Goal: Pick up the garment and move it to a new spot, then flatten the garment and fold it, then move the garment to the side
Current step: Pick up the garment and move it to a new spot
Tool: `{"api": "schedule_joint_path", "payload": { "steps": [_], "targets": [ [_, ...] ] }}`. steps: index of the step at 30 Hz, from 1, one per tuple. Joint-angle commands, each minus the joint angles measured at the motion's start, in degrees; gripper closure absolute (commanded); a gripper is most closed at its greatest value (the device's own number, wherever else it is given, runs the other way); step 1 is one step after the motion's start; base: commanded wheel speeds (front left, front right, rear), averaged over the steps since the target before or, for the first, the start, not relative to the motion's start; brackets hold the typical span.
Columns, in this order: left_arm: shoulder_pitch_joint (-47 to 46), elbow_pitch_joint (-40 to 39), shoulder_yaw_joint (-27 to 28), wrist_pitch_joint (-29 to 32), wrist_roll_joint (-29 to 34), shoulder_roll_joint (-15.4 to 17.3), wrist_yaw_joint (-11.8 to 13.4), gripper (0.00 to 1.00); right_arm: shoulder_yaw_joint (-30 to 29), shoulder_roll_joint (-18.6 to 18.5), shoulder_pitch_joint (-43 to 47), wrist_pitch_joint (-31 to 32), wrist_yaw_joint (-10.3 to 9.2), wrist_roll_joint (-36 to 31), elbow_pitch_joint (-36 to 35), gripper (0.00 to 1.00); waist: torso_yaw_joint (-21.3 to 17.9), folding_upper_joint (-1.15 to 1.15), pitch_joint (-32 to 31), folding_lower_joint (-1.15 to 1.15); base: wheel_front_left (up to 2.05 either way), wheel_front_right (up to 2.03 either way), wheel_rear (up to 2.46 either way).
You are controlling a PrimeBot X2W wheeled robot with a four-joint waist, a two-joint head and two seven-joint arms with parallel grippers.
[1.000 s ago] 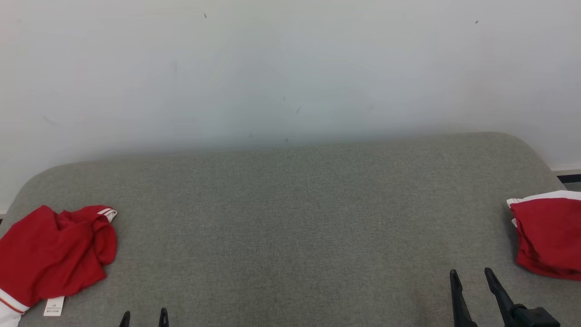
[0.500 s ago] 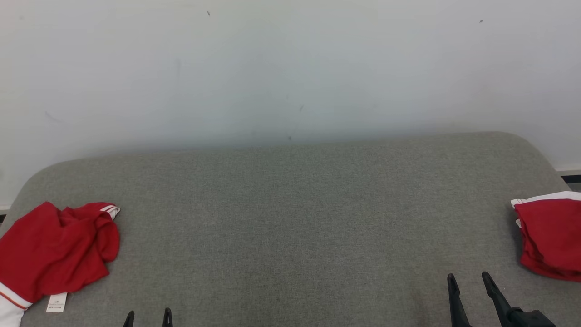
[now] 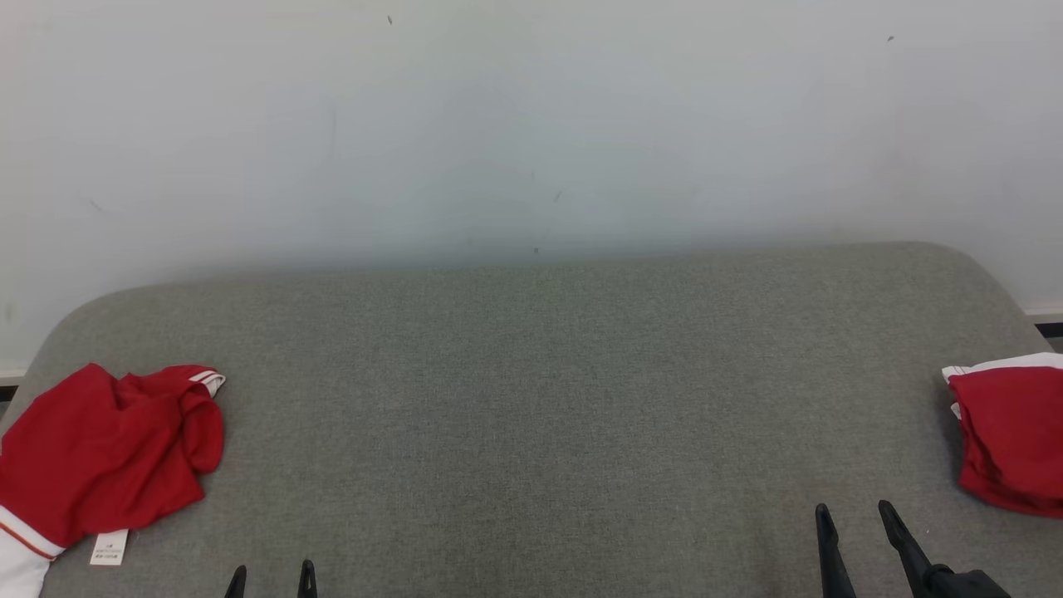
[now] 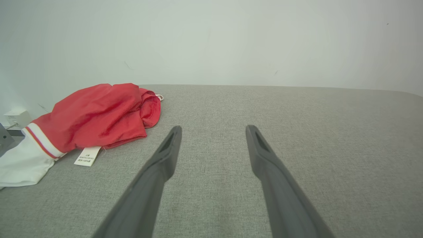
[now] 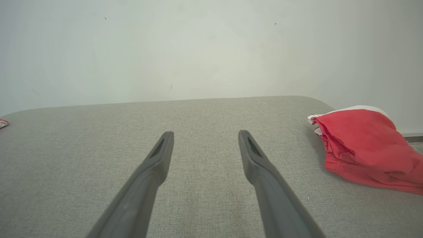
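The crumpled red garment (image 3: 108, 453) lies at the bench's (image 3: 531, 399) left edge, near the back corner. A folded red garment (image 3: 1009, 440) sits at the right edge. The left claw (image 3: 271, 573) and right claw (image 3: 854, 511) stand wide and empty at the front edge. Pinching only one loose layer there could drag the heap off the edge.

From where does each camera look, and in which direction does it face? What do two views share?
Head view: on the robot's head, facing forward and down at the grey cushion and white wall; left gripper lower left, right gripper lower right.
Left wrist view: on the left wrist, looking along its open fingers over the cushion; crumpled red garment at left.
Right wrist view: on the right wrist, along its open fingers; folded red garment at right.
Shared: the head view shows both garments too.
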Motion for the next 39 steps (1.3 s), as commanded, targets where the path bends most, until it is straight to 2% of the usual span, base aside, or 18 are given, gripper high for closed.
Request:
{"api": "schedule_joint_path", "payload": {
  "steps": [1, 8, 32, 39],
  "targets": [
    [0.5, -0.2, 0.0, -0.2, -0.1, -0.1, 0.1, 0.0, -0.1, 0.2, 0.6, -0.2, -0.16, -0.4, 0.1, 0.0, 0.0, 0.0, 0.0, 0.0, 0.0, 0.0, 0.0],
    [-0.1, -0.3, 0.2, -0.2, 0.0, -0.1, 0.4, 0.0, -0.1, 0.3, 0.7, -0.2, -0.16, -0.3, -0.1, 0.0, 2.5, 0.0, 0.1, 0.0, 0.0, 0.0, 0.0],
    [0.2, -1.6, 5.3, -0.2, 2.5, 1.3, -1.2, 0.0, 3.9, 1.6, 0.3, -0.2, -0.16, 1.6, 0.0, 0.0, 26.8, 0.0, -0.9, 0.0, 0.0, 0.0, 0.0],
    [0.8, -3.2, 8.1, -0.2, 1.3, 1.1, -0.5, 0.0, 7.5, 1.6, -2.6, -0.1, -0.16, 2.0, 1.1, 0.0, 28.8, 0.0, 1.1, 0.0, 0.0, 0.0, 0.0]
  ]
}}
